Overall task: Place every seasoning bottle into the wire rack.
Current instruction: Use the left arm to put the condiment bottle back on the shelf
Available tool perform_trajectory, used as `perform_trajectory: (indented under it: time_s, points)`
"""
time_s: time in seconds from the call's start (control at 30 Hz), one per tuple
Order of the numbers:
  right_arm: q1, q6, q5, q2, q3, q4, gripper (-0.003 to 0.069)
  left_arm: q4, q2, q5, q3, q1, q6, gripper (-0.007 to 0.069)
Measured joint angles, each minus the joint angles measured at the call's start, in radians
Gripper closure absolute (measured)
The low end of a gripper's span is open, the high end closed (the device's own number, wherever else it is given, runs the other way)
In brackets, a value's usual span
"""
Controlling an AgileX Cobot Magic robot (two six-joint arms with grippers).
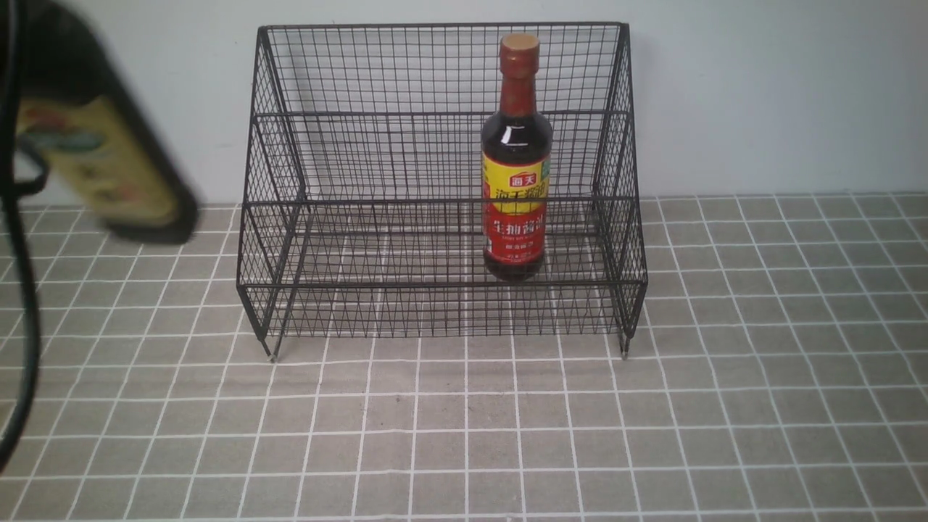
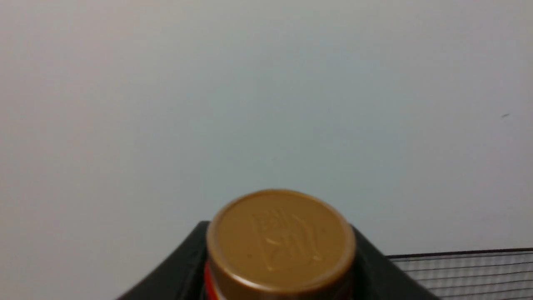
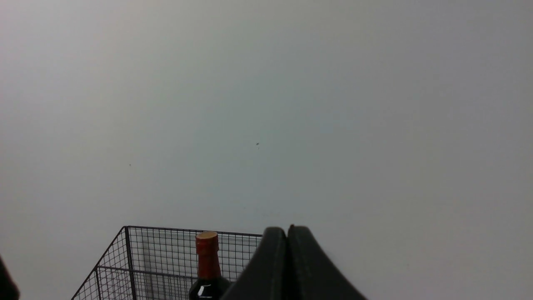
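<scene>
Left gripper [image 2: 278,228]: clenched on the broad bottle [image 1: 101,163]. The left wrist view showed 2 black fingers [image 2: 179,271], 1 on each side of the gold cap [image 2: 280,246]. A red band showed just under the cap. The contact itself was cut off by the picture edge.

In the front view this bottle was blurred and tilted, with its beige label toward the camera. It hung clear of the table [image 1: 652,435], above the far left corner. It was left of the rack [image 1: 442,181], apart from it and not inside. The gripper could not be made out there. A black cable [image 1: 25,304] hung down along the left edge.

Right gripper [image 3: 287,230]: clenched on nothing, its 2 fingers [image 3: 266,271] pressed flat together. It was raised, with the pale wall [image 1: 761,94] behind it, and did not appear in the front view.

Rack: black wire mesh with 2 stepped tiers, a tall back and short legs. It stood at the far edge of the table, about midway along it, with its back close to the wall.

Slim bottle [image 1: 515,181]: upright in the rack on the lower front tier, toward the right side. It was near the right mesh wall but not touching it. It had dark liquid, a red neck, a tan cap and a red and yellow label facing forward.
</scene>
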Motion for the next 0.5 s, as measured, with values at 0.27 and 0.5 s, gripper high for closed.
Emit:
perform_trajectory:
  time_s: [0.27,0.5]
  points:
    - [0.0,0.0,0.065,0.0,0.0,0.009,0.0669,-0.001,0.219,-0.005,-0.086,-0.153,-0.01,0.0314]
    - [0.0,0.0,0.078,0.0,0.0,0.025,0.0669,-0.008,0.381,-0.058,-0.114,-0.155,-0.009,0.0314]
